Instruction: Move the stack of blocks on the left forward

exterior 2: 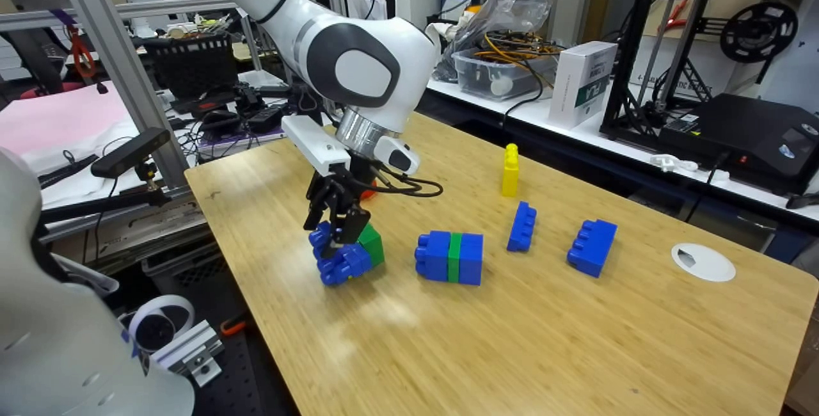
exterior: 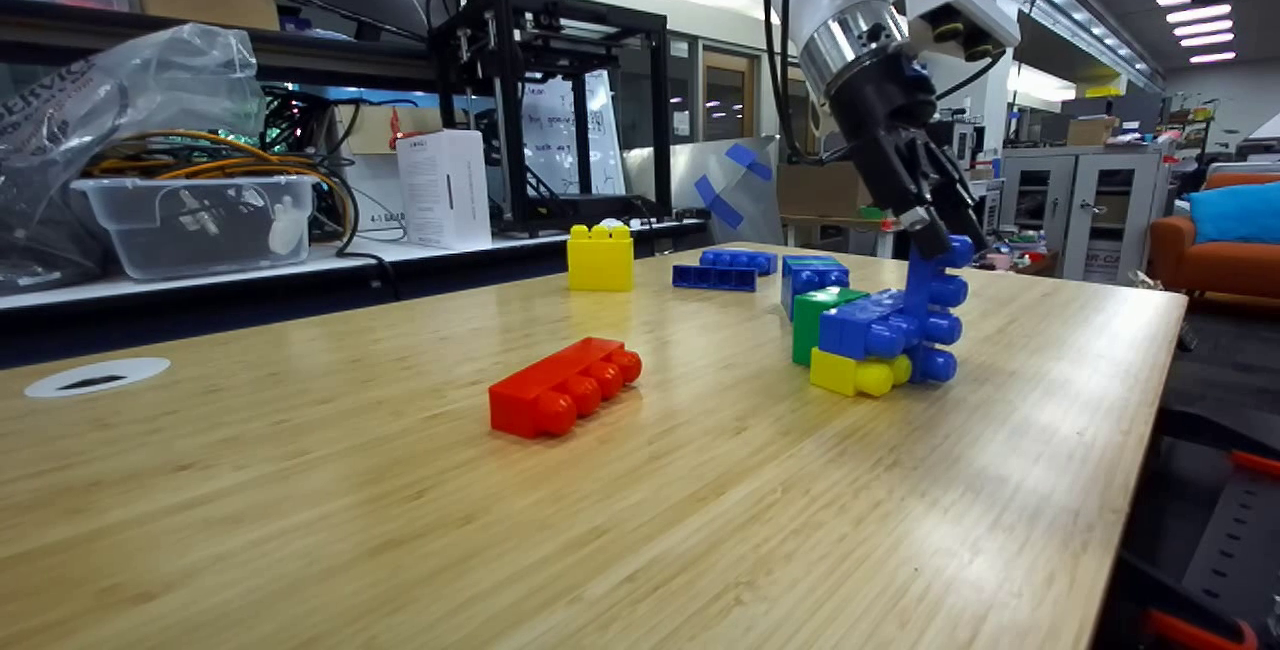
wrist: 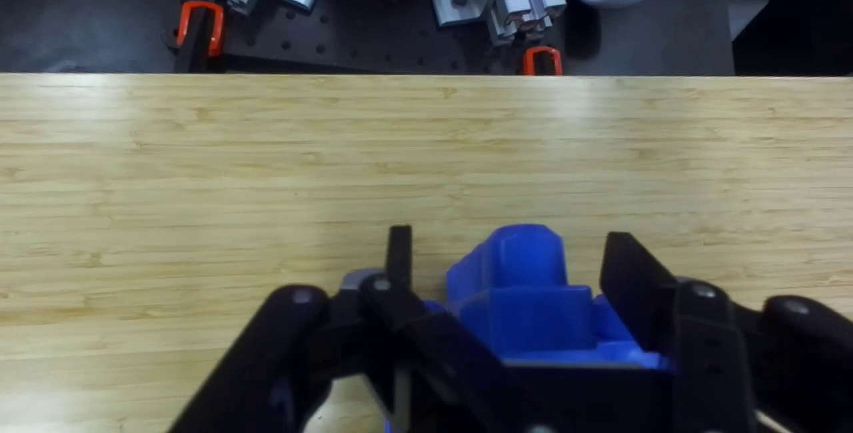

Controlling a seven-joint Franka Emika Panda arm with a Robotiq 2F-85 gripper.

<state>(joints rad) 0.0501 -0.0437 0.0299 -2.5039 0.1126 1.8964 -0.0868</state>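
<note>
The stack of blocks, mostly blue with a green and a yellow piece at its base, sits on the table in both exterior views (exterior: 860,325) (exterior 2: 349,264). A blue brick stands upright at its end. In the wrist view the stack (wrist: 526,316) shows its upright blue end, and the gripper's body hides the rest. My gripper (exterior: 950,238) points down over the stack; it also shows in an exterior view (exterior 2: 322,237). In the wrist view the gripper (wrist: 508,234) is open, with one finger on each side of the upright blue brick and a gap on both sides.
A blue and green block group (exterior 2: 449,257) stands beside the stack. Two flat blue bricks (exterior 2: 522,227) (exterior 2: 592,248) and a yellow brick (exterior: 600,260) lie farther off. A red brick (exterior: 560,385) lies on the table. The table edge (wrist: 426,76) runs close by.
</note>
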